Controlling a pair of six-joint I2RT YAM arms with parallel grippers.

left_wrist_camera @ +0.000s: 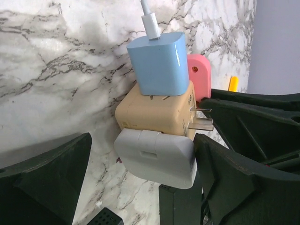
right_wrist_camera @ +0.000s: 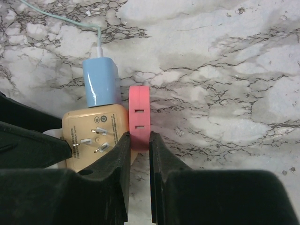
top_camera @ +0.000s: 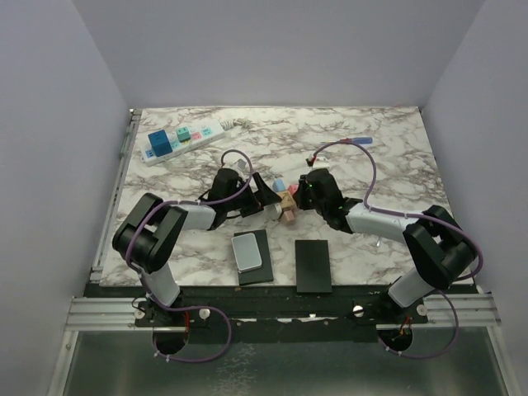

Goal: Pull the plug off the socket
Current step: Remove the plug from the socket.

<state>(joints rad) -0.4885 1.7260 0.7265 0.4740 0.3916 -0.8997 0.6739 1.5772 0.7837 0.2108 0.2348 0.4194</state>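
Both arms are in at the middle of the marble surface (top_camera: 388,165), nose to nose over a small clump of adapters. My right claw (right_wrist_camera: 139,140) is pinched narrow on the near end of the pink plug (right_wrist_camera: 139,108), with a finger on either side. The pink plug lies flush against the side of the beige adapter cube (right_wrist_camera: 91,133). Its pins are hidden, so I can't tell whether it is actually seated in the cube. Its long axis runs straight out ahead of the right claw, in line with the fingers. In the wrist view the cube sits to that claw's left, so I reckon the pull goes the other way, off to the right and clear of the cube.

My left claw (left_wrist_camera: 143,154) is spread wide and straddles the stack: white adapter (left_wrist_camera: 157,161) nearest, then the beige cube, then the blue charger (left_wrist_camera: 159,63) with its white cable (left_wrist_camera: 149,18). It grips nothing. The white adapter sits just beside one finger, but I can't tell if they touch. My call is that this claw must close on the cube to brace it, or the whole clump drags along.

The long white power strip (top_camera: 186,139) lies angled in the far left corner with a blue block (top_camera: 159,145) on it. It is well apart from both claws, and the left arm is nearer.
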